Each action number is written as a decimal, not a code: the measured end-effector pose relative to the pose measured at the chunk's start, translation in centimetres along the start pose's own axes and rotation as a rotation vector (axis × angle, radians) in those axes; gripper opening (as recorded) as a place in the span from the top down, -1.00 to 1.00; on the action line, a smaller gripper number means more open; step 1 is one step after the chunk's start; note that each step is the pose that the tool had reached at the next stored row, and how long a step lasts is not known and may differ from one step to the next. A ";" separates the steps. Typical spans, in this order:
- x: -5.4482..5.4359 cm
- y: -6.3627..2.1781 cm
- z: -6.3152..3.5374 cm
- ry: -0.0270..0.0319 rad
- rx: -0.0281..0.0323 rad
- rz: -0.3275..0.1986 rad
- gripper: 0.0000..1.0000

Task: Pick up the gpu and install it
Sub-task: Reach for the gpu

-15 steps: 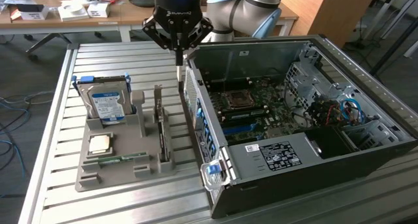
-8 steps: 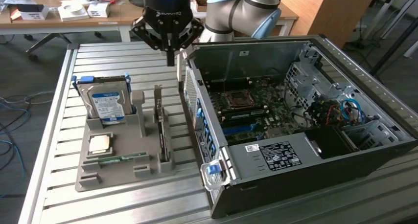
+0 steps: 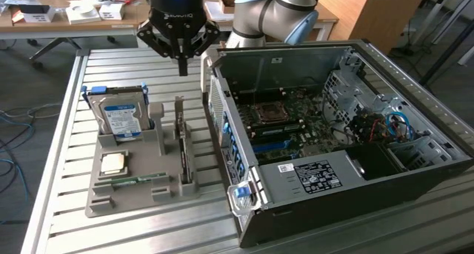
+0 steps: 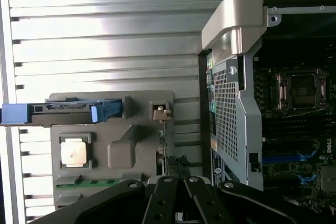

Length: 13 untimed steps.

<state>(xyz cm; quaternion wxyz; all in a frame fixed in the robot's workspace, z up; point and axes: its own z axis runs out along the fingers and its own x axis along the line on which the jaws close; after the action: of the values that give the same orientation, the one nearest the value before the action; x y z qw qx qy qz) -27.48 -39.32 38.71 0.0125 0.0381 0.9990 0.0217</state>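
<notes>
Hand (image 3: 182, 70): black body marked "ROBOTIQ"; fingers pressed together, gripping nothing.

The gpu (image 3: 183, 148) stands on edge in a slot of the grey holder (image 3: 166, 196). It is below the hand and clear of it, with its silver bracket at the end nearest the hand.

To one side of the hand, the same holder carries a hard drive (image 3: 122, 121) with a blue label (writing illegible), a processor (image 3: 112, 163) and a green memory stick (image 3: 137, 179). To the other side lies an open computer case (image 3: 341, 143). Its power supply bears a black label (image 3: 314, 175) printed in white, not legible.

All items rest on a desk (image 3: 70, 154) of ribbed metal slats. Behind the hand are wooden tables (image 3: 55, 24) with white boxes (image 3: 81, 13), a grey floor (image 3: 30, 93) and blue cables (image 3: 11, 148).

The wrist view adds lettering that reads "DELL" on the board (image 4: 294, 124) inside the case. It also shows the gpu (image 4: 177, 162) edge-on just beyond the hand (image 4: 181, 195).
</notes>
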 end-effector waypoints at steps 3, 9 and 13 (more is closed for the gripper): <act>0.2 -0.01 0.00 0.0000 -0.0001 0.000 0.79; 0.2 -0.06 -0.01 0.0002 0.0001 0.000 0.79; 0.2 -0.47 -0.03 0.0001 0.0001 0.000 0.79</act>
<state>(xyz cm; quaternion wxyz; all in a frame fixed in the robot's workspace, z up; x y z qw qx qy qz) -27.74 -39.78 38.71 0.0125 0.0381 0.9990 0.0216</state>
